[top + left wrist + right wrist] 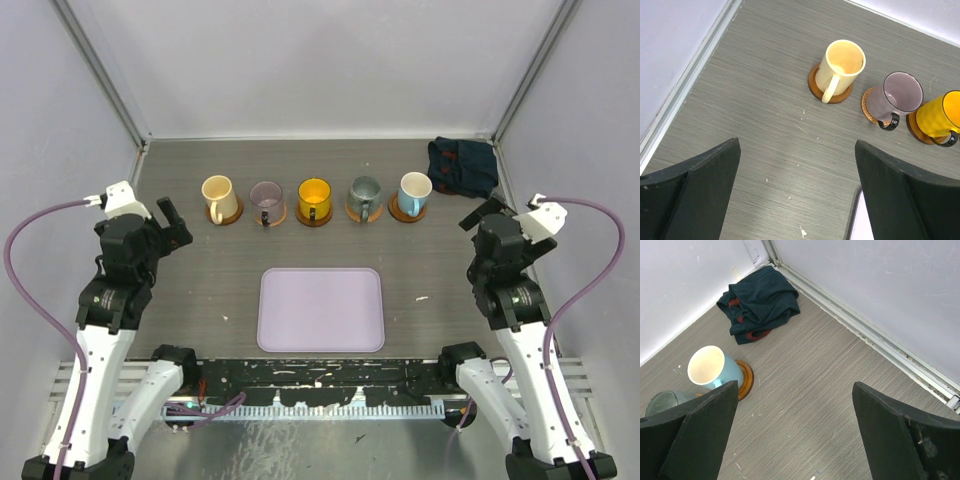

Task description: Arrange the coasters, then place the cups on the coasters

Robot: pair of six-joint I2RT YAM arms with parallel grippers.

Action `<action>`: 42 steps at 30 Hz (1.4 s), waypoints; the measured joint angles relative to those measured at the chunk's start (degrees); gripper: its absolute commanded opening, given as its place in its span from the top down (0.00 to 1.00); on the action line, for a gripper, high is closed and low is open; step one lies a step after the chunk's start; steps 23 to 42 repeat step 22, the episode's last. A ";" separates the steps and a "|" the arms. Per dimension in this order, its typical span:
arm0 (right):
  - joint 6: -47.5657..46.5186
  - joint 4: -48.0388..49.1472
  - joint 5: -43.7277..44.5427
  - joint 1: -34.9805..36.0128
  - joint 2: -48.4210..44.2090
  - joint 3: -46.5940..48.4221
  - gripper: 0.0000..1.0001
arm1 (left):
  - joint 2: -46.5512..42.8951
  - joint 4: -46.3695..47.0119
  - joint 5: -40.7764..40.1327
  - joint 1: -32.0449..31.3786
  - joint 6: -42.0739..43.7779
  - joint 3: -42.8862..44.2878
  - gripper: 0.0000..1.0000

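Observation:
Several cups stand in a row at the back of the table, each on a brown coaster: cream [218, 193], purplish-grey [266, 200], yellow-orange [314, 196], grey-green [364, 193] and light blue [414, 188]. The left wrist view shows the cream cup [842, 62] on its coaster [816, 86], the purplish cup [900, 95] and the yellow cup [942, 112]. In the right wrist view are the blue cup [710, 367], its coaster [746, 380] and the grey-green cup [662, 402]. My left gripper [170, 222] [797, 145] hangs open and empty left of the row. My right gripper [480, 215] [795, 386] hangs open and empty right of it.
A lavender rectangular tray [320, 310] lies in the middle near the front; its corner [860, 227] shows by the left gripper's right finger. A dark blue crumpled cloth [462, 165] [760, 302] lies in the back right corner. Walls enclose the table on three sides.

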 measured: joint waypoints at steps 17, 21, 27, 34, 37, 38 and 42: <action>0.66 0.07 5.31 0.00 -6.67 -0.15 0.00 | -11.45 -0.13 -7.50 0.00 -2.40 -3.06 0.02; 0.66 0.04 5.46 0.00 -6.67 -0.20 0.00 | -12.79 -0.17 -9.14 0.00 -2.56 -3.72 0.02; 0.66 0.04 5.49 0.00 -6.67 -0.20 0.00 | -12.92 -0.17 -9.35 0.00 -2.56 -3.76 0.02; 0.66 0.04 5.49 0.00 -6.67 -0.20 0.00 | -12.92 -0.17 -9.35 0.00 -2.56 -3.76 0.02; 0.66 0.04 5.49 0.00 -6.67 -0.20 0.00 | -12.92 -0.17 -9.35 0.00 -2.56 -3.76 0.02; 0.66 0.04 5.49 0.00 -6.67 -0.20 0.00 | -12.92 -0.17 -9.35 0.00 -2.56 -3.76 0.02; 0.66 0.04 5.49 0.00 -6.67 -0.20 0.00 | -12.92 -0.17 -9.35 0.00 -2.56 -3.76 0.02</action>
